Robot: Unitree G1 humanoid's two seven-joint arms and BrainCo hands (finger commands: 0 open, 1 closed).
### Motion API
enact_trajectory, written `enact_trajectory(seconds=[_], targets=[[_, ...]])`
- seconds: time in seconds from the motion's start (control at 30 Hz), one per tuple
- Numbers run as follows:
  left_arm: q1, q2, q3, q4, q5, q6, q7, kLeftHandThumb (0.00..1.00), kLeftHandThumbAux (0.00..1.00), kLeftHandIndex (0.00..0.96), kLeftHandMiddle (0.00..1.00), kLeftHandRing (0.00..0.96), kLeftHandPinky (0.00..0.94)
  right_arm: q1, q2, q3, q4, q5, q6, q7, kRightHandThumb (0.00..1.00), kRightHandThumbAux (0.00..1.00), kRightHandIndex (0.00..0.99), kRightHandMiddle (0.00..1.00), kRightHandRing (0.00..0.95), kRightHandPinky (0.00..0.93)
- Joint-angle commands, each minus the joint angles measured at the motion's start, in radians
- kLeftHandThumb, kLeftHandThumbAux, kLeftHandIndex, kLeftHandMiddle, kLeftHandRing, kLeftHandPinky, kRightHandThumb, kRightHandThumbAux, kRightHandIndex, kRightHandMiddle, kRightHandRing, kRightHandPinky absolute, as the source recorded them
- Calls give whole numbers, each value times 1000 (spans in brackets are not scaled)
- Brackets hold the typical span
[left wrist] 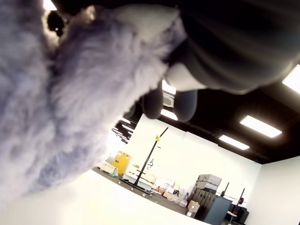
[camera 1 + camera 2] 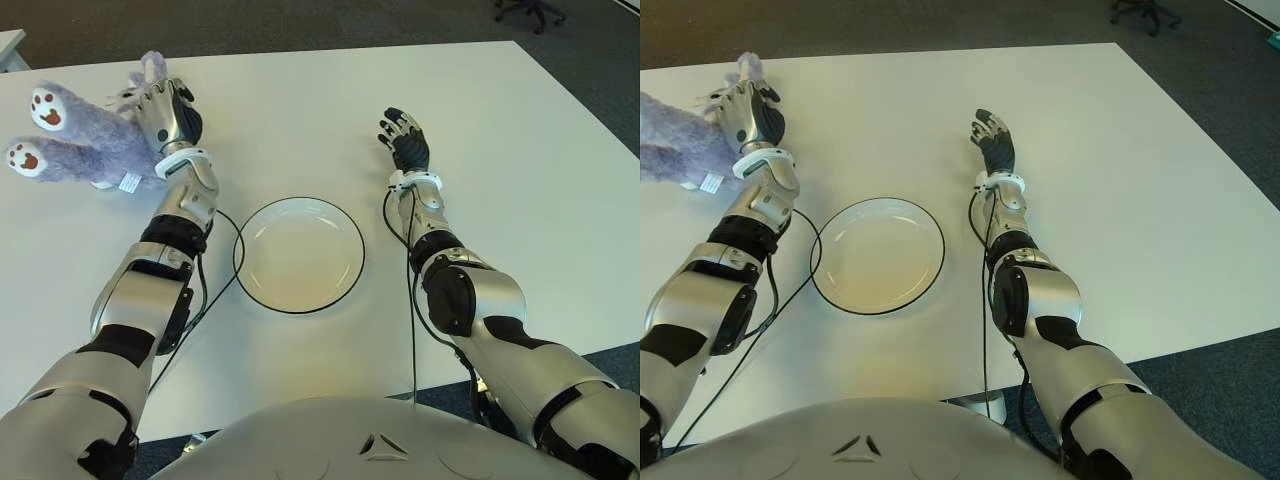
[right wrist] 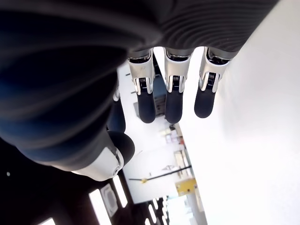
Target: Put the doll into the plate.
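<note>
A fluffy purple doll (image 2: 95,145) with white, brown-padded paws hangs at the far left, above the white table (image 2: 300,120). My left hand (image 2: 160,108) is shut on it; purple fur (image 1: 70,103) fills the left wrist view against the fingers (image 1: 152,101). The white plate (image 2: 299,254) with a dark rim lies on the table between my arms, to the right of and nearer than the doll, with nothing in it. To the right of the plate my right hand (image 2: 404,138) shows with its fingers (image 3: 173,98) spread and nothing in them.
Black cables (image 2: 215,290) run along both forearms next to the plate. The table's right edge (image 2: 580,100) borders dark carpet, where an office chair base (image 2: 530,12) stands at the far right.
</note>
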Motion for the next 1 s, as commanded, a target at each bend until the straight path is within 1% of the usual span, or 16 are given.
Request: enact_trajectory(seconds=[0.03, 0.23, 0.57, 0.9, 0.93, 1.0], targets=[[-8, -11, -3, -7, -8, 6, -8, 940, 661, 499, 416, 390, 335, 43, 11, 0, 30, 4, 23, -10, 683, 755, 221, 170, 140, 157], [-8, -13, -8, -6, -6, -1, -4, 940, 663, 501, 415, 383, 323, 43, 10, 0, 30, 6, 24, -7, 686, 752, 227, 172, 142, 158], [-16, -17, -18, 2, -7, -9, -9, 939, 663, 498, 414, 387, 333, 42, 12, -1, 30, 9, 27, -5, 675, 740, 234, 173, 142, 158], [-27, -20, -26, 24, -6, -45, -7, 939, 662, 497, 410, 395, 336, 41, 14, -6, 30, 14, 24, 5, 682, 747, 228, 168, 141, 164], [-29, -22, -27, 27, -5, -47, -6, 861, 673, 480, 386, 334, 326, 41, 14, -6, 30, 14, 24, 7, 682, 749, 224, 164, 139, 161], [-33, -26, -29, 32, -4, -50, -3, 838, 676, 476, 379, 316, 324, 41, 13, -7, 30, 14, 25, 9, 683, 750, 223, 163, 138, 159]])
